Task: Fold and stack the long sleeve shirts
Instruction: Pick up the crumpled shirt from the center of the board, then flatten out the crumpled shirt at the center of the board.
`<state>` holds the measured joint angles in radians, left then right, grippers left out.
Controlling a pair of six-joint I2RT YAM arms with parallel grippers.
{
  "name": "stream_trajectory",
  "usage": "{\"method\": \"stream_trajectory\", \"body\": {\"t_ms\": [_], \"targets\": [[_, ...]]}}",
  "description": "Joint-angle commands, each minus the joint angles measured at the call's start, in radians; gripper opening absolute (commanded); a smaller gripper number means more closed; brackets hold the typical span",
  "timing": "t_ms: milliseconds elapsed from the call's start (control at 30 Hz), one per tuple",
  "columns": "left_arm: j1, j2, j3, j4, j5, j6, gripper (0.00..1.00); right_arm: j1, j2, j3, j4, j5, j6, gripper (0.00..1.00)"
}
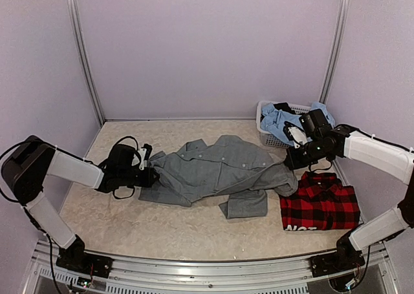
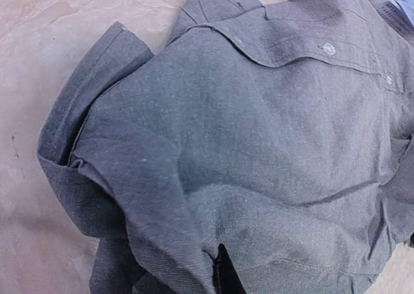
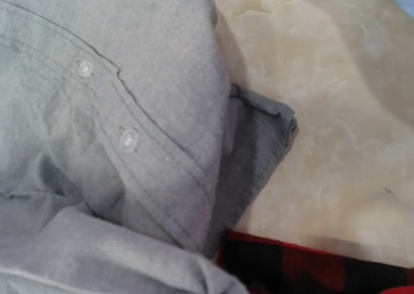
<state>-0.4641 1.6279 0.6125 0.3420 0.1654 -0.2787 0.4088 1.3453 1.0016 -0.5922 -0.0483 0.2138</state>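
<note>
Shirt, grey, against plaid flannel

Top view, one bit of text I can make out: white block lettering on the plaid shirt, at its near edge, left corner. I read it as "NOT", in capitals. The letter bottoms run off the shirt's edge, so I'm not certain. Too small for more.
</note>
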Motion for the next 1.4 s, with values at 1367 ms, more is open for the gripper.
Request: {"method": "stream_trajectory", "body": {"t_ms": [1367], "targets": [[0.070, -0.702, 0.957, -0.886, 0.150, -0.149, 0.00, 0.005, -0.195, 0.857, -0.456, -0.367, -0.096, 0.00]]}}
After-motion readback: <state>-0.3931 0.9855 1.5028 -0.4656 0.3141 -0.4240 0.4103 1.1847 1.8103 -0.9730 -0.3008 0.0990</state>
